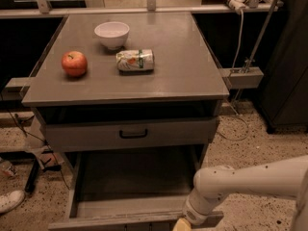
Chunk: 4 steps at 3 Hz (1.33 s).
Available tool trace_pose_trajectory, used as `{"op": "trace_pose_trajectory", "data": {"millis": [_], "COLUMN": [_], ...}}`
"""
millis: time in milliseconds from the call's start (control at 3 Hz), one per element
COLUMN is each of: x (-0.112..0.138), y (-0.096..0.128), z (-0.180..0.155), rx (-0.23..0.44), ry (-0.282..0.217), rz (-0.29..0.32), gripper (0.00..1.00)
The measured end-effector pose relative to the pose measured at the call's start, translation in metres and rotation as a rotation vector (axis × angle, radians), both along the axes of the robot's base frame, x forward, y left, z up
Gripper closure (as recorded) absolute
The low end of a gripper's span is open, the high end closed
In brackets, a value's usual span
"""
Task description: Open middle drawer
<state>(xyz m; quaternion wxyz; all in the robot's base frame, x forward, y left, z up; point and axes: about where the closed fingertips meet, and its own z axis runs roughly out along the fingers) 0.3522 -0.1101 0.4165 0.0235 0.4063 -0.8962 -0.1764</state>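
The grey cabinet [144, 88] has an upper drawer [96, 137] with a small black bar handle [133, 134]. Below it, the middle drawer [134, 177] stands pulled far out, with its bare grey inside showing. Its front panel [96, 221] lies along the bottom edge of the view and its handle is hidden. My white arm [250, 182] comes in from the lower right. My gripper [183, 224] is at the right part of that front panel, mostly cut off by the frame's edge. A third drawer is not in view.
On the cabinet top are a red apple [74, 63], a white bowl [112, 34] and a can lying on its side [135, 60]. A white shoe [10, 200] and cables lie on the speckled floor at the left. A dark cabinet [288, 71] stands at the right.
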Motion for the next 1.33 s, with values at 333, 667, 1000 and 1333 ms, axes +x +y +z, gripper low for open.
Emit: {"op": "trace_pose_trajectory", "data": {"millis": [333,667,1000,1333], "x": [-0.009,-0.026,-0.036,-0.036], "y": [-0.009,-0.028,-0.027,-0.027], "z": [0.001,0.006,0.012,0.012], "rx": [-0.013,-0.031,-0.034,-0.034], "ry": [0.012,0.022,0.030,0.030], "rz": [-0.003,-0.030,-0.040,-0.040], "gripper": [0.00,0.00,0.00,0.00]}}
